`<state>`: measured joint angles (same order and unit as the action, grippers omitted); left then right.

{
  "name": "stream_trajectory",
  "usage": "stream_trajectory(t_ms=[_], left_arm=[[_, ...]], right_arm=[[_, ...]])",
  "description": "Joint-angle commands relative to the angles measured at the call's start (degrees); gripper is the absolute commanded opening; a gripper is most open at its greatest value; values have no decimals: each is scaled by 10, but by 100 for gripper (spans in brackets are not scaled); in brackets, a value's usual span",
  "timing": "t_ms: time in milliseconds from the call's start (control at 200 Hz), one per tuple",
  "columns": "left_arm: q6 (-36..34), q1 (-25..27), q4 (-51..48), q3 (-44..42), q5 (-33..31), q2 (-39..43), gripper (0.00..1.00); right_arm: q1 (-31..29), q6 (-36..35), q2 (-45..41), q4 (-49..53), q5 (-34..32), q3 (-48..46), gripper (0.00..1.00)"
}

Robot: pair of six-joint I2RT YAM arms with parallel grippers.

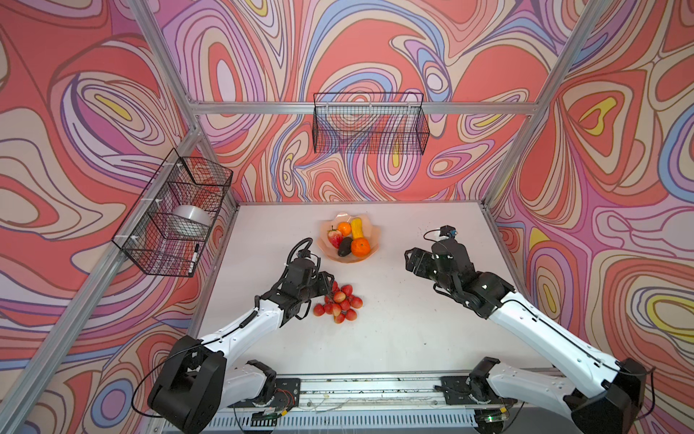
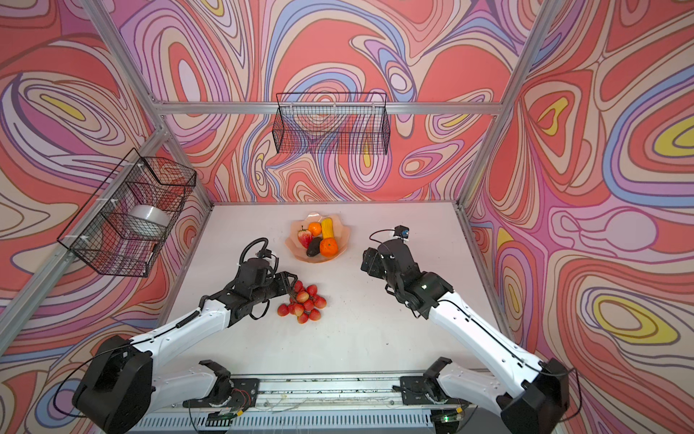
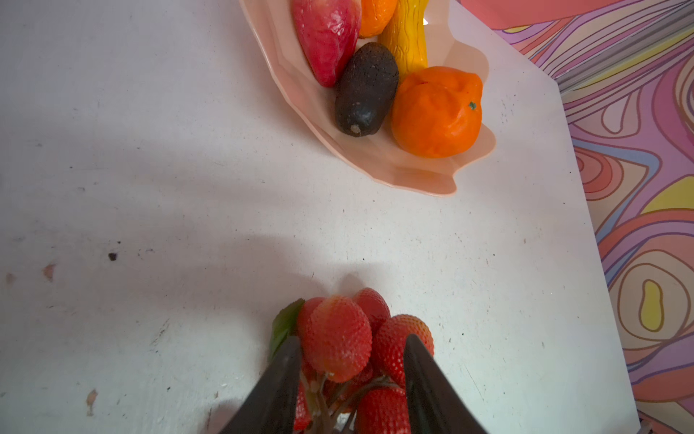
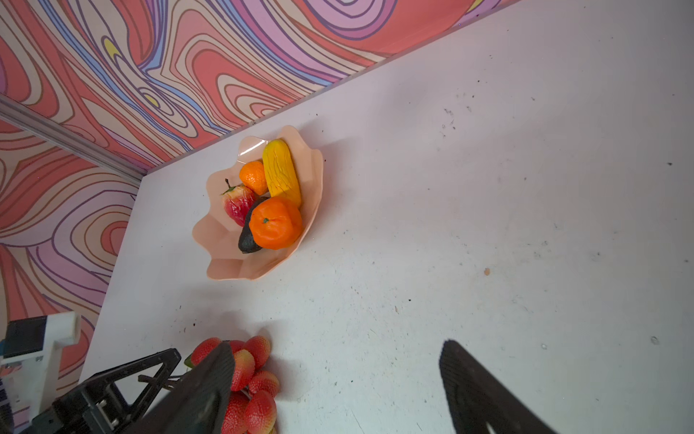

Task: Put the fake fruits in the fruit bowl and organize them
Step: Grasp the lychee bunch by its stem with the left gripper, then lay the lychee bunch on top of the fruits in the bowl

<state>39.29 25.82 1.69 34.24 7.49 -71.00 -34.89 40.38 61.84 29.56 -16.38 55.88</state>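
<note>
The bunch of red lychees [image 1: 340, 302] [image 2: 305, 302] lies on the white table in front of the fruit bowl [image 1: 351, 260] [image 4: 225, 259]. My left gripper [image 1: 330, 286] [image 3: 353, 340] reaches it from the left. Its two fingers are closing on either side of the brown stem, and the bunch still rests on the table. The peach bowl holds two oranges [image 1: 360, 247], a dark avocado [image 1: 344, 247], a yellow gourd [image 1: 356, 227] and a red apple-like fruit [image 1: 334, 237]. My right gripper [image 1: 410, 262] [image 4: 337, 345] hovers open to the right of the bowl, holding nothing.
A black wire basket [image 1: 370, 124] hangs on the back wall. Another basket [image 1: 165, 240] on the left wall holds a whitish round bowl [image 1: 191, 220] and a marker [image 1: 195, 255]. Patterned walls and metal frame posts close in the table on three sides.
</note>
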Motion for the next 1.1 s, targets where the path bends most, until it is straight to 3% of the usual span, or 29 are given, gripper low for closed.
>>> stream_trajectory(t_ms=[0,95,230,320,771,1097], left_arm=[[12,-2,-2,12,15,-12,42],[15,-2,-23,0,11,-1,38],[11,-2,-40,-19,-2,30,11],[5,-1,-67,-8,-14,51,0],[-29,-2,-142,132,28,122,0],[-91,-26,-71,341,50,-18,0]], right_arm=[[2,11,-17,31,-22,-8,90],[3,12,-29,32,-26,-14,90],[3,15,-32,24,-27,-23,90],[3,16,-27,21,-22,-24,90],[2,21,-50,25,-20,-36,91],[3,37,-102,52,-22,-68,93]])
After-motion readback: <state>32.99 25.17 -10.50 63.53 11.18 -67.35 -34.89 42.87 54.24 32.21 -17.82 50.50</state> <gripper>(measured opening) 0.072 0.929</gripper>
